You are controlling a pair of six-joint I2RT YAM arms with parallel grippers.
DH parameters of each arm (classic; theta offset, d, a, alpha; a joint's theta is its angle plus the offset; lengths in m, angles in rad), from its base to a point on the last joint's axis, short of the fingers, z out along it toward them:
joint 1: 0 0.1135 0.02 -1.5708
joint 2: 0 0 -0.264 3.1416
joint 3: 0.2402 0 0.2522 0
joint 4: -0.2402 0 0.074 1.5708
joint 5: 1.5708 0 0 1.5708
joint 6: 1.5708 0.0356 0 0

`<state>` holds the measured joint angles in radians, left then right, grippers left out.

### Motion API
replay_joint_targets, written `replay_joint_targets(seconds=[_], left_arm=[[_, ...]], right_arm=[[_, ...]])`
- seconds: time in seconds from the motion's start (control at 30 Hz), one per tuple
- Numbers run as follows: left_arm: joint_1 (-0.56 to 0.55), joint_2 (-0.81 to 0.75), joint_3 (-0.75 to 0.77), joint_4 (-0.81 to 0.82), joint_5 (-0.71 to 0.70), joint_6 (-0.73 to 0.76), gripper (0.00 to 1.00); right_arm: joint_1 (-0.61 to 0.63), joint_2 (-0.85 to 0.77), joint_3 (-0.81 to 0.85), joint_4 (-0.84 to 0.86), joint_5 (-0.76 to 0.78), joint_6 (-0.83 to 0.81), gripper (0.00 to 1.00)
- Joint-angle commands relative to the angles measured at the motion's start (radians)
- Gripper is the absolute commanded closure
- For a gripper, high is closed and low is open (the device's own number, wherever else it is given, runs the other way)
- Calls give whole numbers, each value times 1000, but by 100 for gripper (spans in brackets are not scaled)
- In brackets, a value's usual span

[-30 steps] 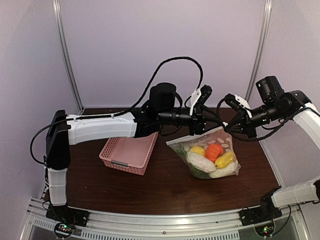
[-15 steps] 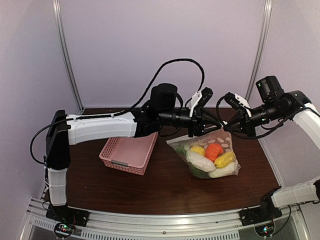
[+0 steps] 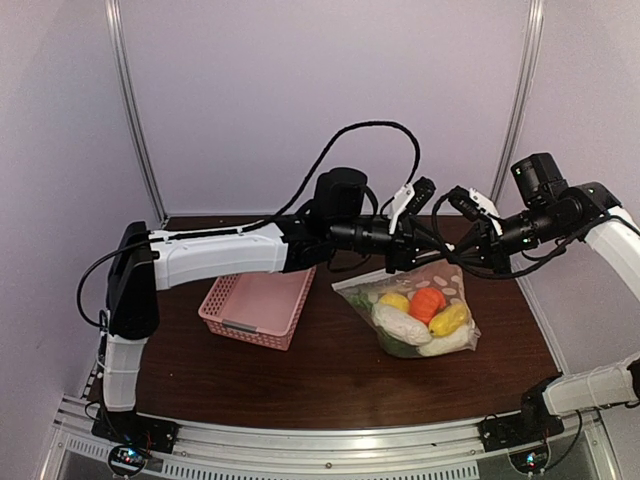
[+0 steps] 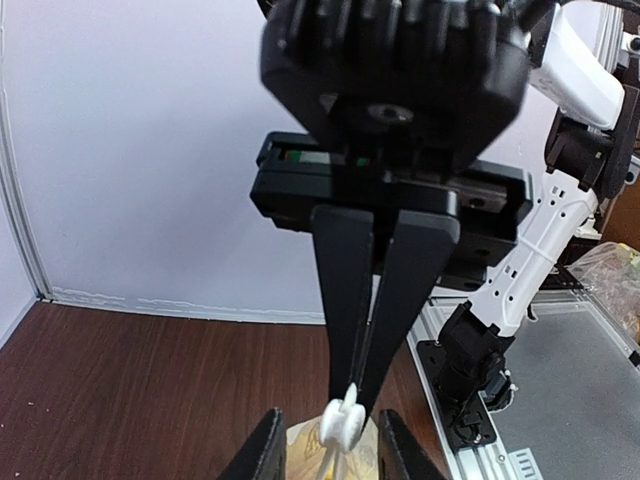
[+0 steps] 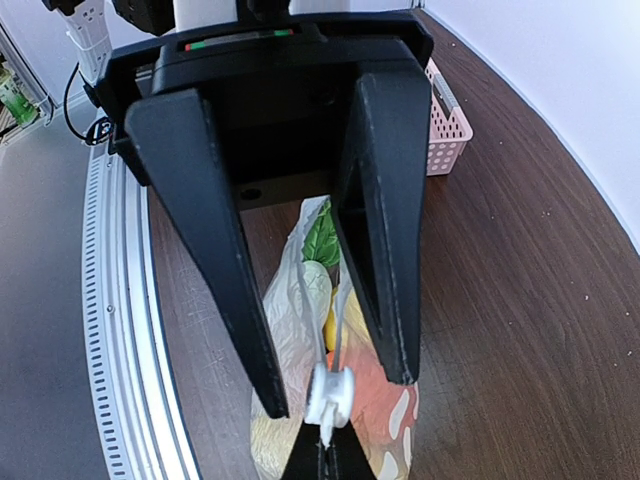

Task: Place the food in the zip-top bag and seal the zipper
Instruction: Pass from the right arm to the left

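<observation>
Left arm (image 3: 215, 255) advanced; left fingers (image 5: 215, 250) apart, straddling zipper (image 5: 330, 395); right fingers (image 4: 345, 300) pinching it.

We see the black upright shoulder link (image 3: 135, 285) of the left arm swing rightward, pushing the left gripper (image 4: 332, 448) nearer the right gripper (image 4: 356, 385) above the clear polka-dotted zip-top bag (image 3: 445, 285).

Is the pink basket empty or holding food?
Empty where visible: the pink basket shows bare floor; the left arm hides its far edge.
</observation>
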<state>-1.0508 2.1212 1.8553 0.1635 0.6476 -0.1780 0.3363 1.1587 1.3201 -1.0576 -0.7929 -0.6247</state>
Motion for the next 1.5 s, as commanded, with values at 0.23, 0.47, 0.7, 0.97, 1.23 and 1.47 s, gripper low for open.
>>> replay_joint_targets(seconds=[0.23, 0.47, 0.7, 0.97, 1.23, 1.47], left_arm=[[0, 42, 63, -21, 66, -2, 81], [0, 34, 56, 0, 81, -15, 83], [4, 34, 55, -6, 104, -32, 96], [19, 25, 40, -53, 92, -16, 100], [41, -24, -47, -85, 68, 10, 100], [60, -68, -128, -83, 57, 17, 100]], right_arm=[[6, -18, -13, 28, -1, -3, 100], [6, -20, -19, 34, 1, 0, 100], [6, -32, -26, 44, 22, 5, 100], [4, -51, -20, 75, 52, 23, 100], [-49, -89, -33, 146, 63, 52, 100], [-62, -82, -36, 143, 43, 46, 100]])
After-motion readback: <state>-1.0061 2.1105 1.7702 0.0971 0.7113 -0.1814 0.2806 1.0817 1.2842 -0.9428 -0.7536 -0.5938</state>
